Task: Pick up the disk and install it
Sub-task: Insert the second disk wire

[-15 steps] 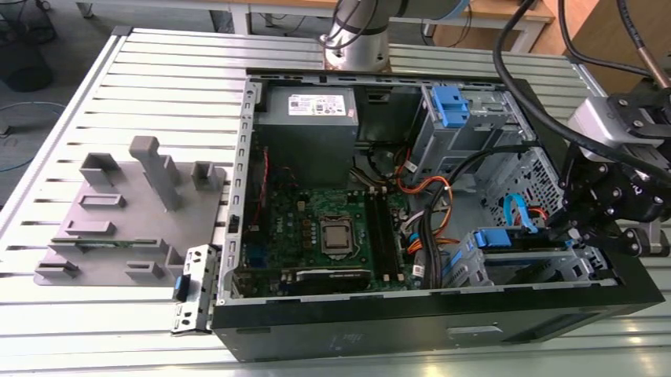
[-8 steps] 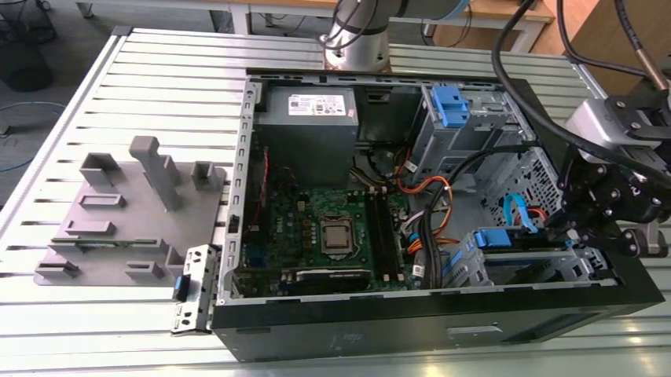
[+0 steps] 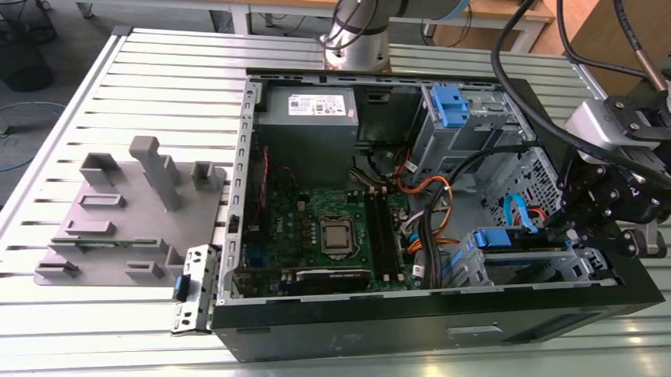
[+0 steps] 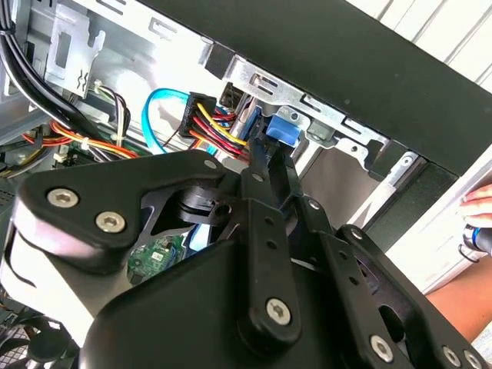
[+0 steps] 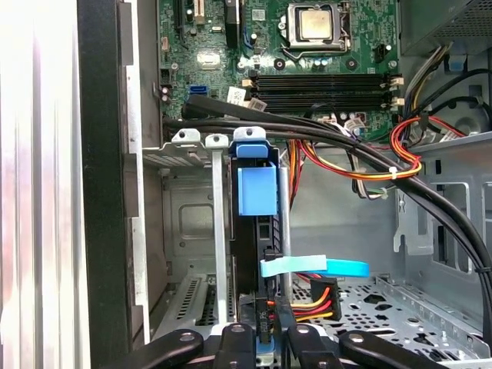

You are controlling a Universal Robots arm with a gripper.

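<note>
Disk [image 5: 256,254] stands on edge in the drive cage [image 5: 188,246] at the case's corner, its blue carrier tab [image 5: 257,191] facing me; my gripper [image 5: 261,338] pinches its rear edge, narrow, keeping it lined up in the slot.

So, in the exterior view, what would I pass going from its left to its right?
Grey fixture block → motherboard → disk in its blue carrier inside the drive cage → black gripper at the computer case's end.

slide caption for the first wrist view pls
Black gripper at the blue-framed disk standing on edge in the grey metal drive cage.
</note>
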